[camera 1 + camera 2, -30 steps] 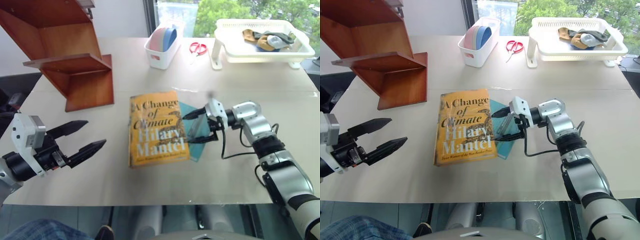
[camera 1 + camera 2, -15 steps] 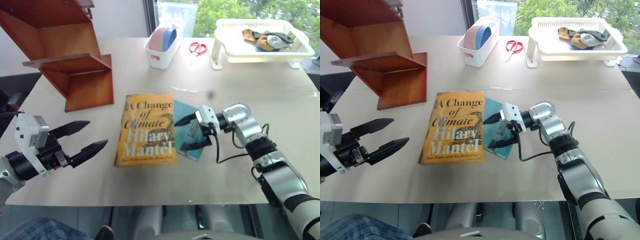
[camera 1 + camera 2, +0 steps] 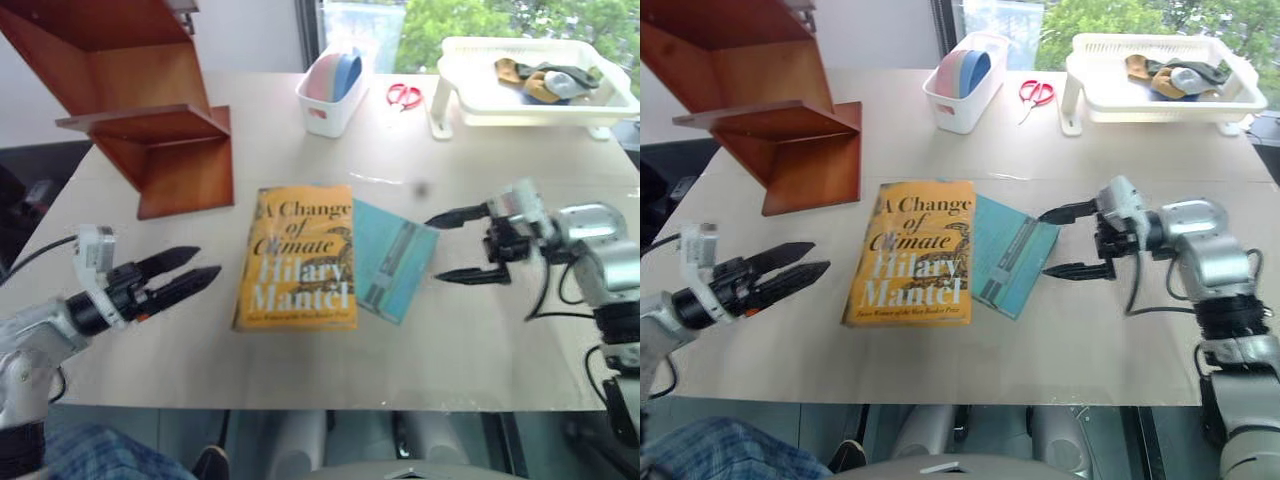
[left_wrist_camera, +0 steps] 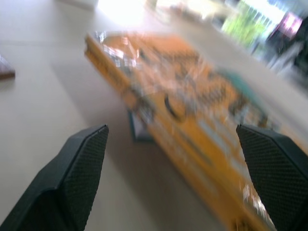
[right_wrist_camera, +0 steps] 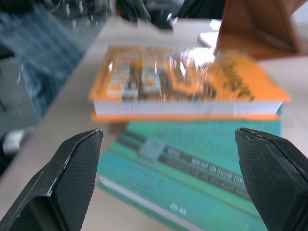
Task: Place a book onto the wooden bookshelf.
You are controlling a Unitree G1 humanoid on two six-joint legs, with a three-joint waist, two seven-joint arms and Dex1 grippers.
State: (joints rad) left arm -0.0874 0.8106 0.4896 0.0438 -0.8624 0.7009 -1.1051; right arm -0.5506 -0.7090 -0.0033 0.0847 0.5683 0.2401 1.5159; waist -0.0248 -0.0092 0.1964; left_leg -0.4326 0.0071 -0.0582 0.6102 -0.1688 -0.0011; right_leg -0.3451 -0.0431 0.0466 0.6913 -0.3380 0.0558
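Observation:
The thick yellow-orange book (image 3: pixel 297 258) lies flat in the middle of the table, its right edge resting on a thinner teal book (image 3: pixel 392 258). The wooden bookshelf (image 3: pixel 140 100) stands at the far left. My left gripper (image 3: pixel 205 264) is open and level. It points at the book's left edge from a short gap away, and the left wrist view shows the book (image 4: pixel 192 110) between its fingers. My right gripper (image 3: pixel 435 247) is open and empty, just right of the teal book (image 5: pixel 192 163) and apart from it.
A white bin (image 3: pixel 330 95) with pink and blue plates stands at the back centre. Red scissors (image 3: pixel 403 95) lie beside it. A white plastic rack (image 3: pixel 530 85) holding cloth items is at the back right. Bare tabletop (image 3: pixel 180 340) lies in front of the books.
The yellow book slid left off the teal one, baring more of it. My right gripper drew back to the right, clear of both. My left gripper rolled and moved in toward the book.

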